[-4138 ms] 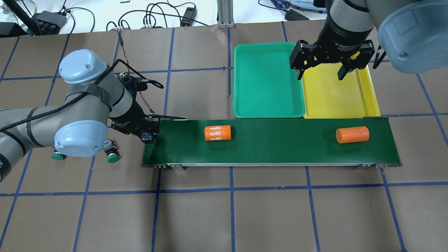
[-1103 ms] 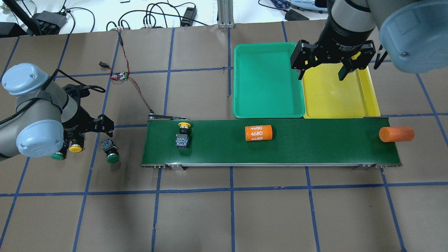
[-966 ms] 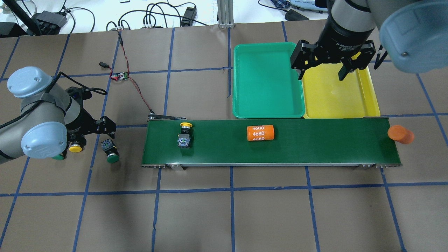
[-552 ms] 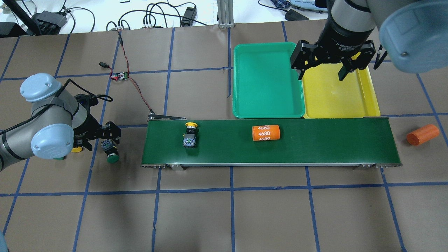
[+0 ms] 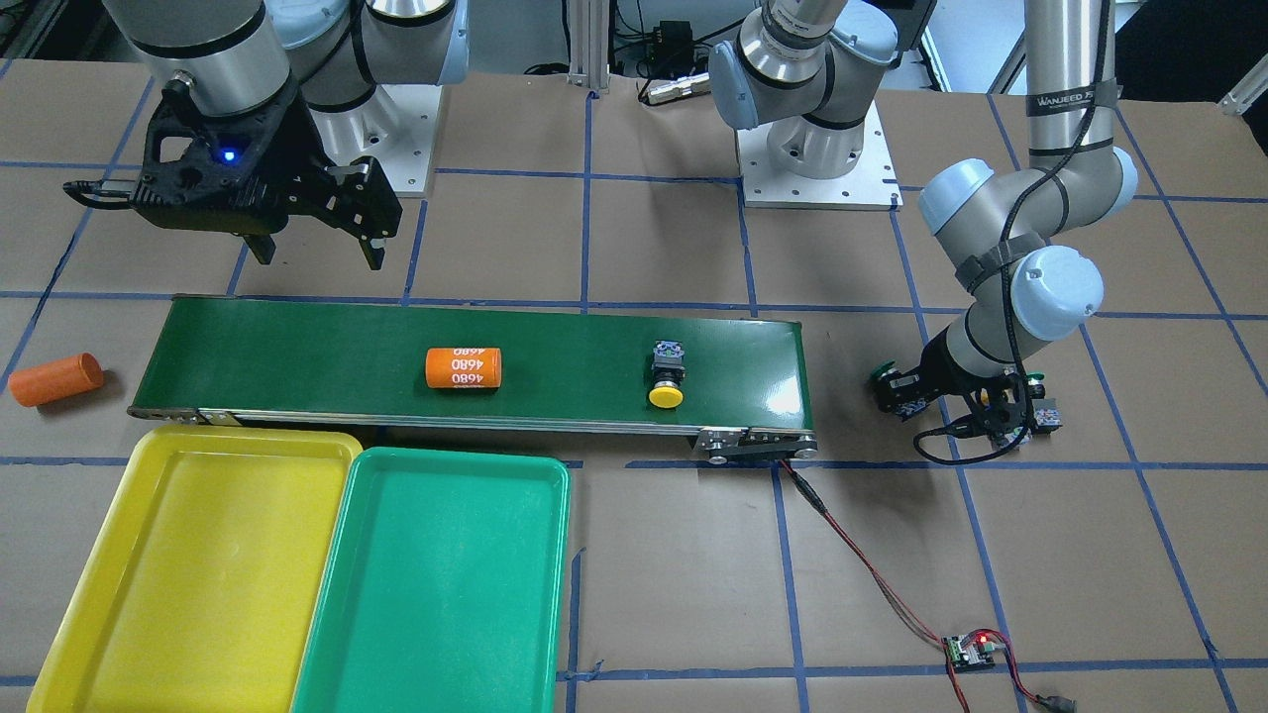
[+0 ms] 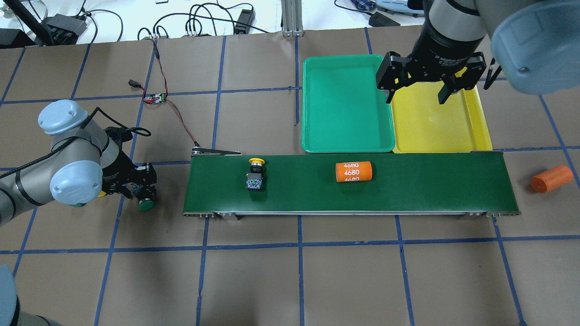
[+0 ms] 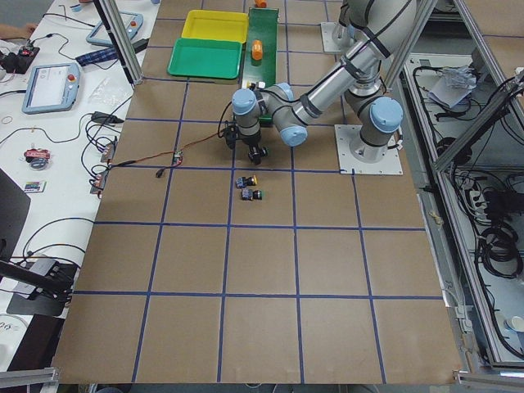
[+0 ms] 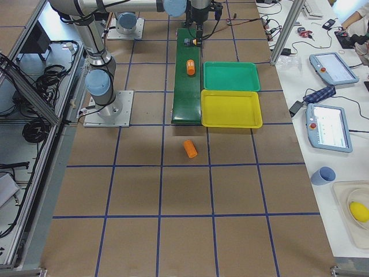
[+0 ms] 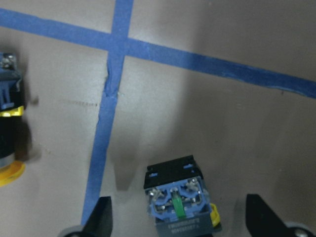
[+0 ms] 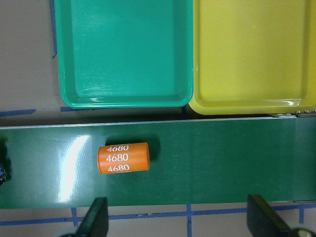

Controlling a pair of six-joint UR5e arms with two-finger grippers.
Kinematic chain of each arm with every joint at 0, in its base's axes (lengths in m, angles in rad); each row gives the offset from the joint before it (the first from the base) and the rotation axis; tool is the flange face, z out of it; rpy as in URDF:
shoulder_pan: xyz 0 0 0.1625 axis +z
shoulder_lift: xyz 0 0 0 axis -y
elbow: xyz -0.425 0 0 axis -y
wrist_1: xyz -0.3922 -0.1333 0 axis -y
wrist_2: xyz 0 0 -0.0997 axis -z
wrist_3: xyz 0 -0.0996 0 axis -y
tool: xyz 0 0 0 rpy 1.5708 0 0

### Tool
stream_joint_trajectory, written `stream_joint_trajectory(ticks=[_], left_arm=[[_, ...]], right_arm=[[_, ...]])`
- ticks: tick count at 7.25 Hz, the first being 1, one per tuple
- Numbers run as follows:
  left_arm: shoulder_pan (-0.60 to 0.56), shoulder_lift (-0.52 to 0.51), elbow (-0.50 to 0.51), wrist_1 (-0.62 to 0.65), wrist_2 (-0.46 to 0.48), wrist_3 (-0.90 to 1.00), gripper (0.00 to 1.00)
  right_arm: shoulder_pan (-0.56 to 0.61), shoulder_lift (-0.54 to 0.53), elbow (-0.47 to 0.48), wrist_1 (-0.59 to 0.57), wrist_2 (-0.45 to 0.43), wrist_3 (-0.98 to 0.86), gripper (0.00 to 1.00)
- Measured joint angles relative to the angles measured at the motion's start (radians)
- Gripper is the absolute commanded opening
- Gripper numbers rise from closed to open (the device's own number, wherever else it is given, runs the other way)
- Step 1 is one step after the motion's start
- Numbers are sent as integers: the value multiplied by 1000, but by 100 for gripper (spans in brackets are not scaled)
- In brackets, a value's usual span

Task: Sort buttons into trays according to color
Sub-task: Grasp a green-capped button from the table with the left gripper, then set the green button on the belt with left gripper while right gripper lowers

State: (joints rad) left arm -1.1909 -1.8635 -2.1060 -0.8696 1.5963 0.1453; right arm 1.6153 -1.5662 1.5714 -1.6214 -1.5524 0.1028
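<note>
My left gripper (image 6: 137,184) is open and low over a green-capped button (image 6: 146,204) on the table left of the belt. In the left wrist view its grey-blue contact block (image 9: 178,198) lies between my fingers (image 9: 102,218), not touching them. A yellow-capped button (image 9: 7,140) lies beside it, and another green cap (image 6: 77,204) peeks out under the arm. A second yellow-capped button (image 6: 255,172) lies on the belt. My right gripper (image 6: 417,93) is open and empty, hovering over the green tray (image 6: 346,104) and the yellow tray (image 6: 435,127).
The dark-green conveyor belt (image 6: 430,185) carries an orange cylinder marked 4680 (image 6: 354,172). A plain orange cylinder (image 6: 551,178) lies on the table past the belt's right end. A red-black wire with a small board (image 6: 156,98) runs to the belt's left end.
My left gripper moved left from the belt's left end to over the green button. The belt carried the yellow button and the 4680 cylinder rightward. The plain orange cylinder dropped off the belt's end.
</note>
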Motion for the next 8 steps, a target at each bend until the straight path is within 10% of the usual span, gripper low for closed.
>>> stream_joint_trajectory(ticks=[8], left_arm=[[-210,131,260,-335,-64,-2,0]], right_arm=[[-1,0,-1,0,0,0,100]])
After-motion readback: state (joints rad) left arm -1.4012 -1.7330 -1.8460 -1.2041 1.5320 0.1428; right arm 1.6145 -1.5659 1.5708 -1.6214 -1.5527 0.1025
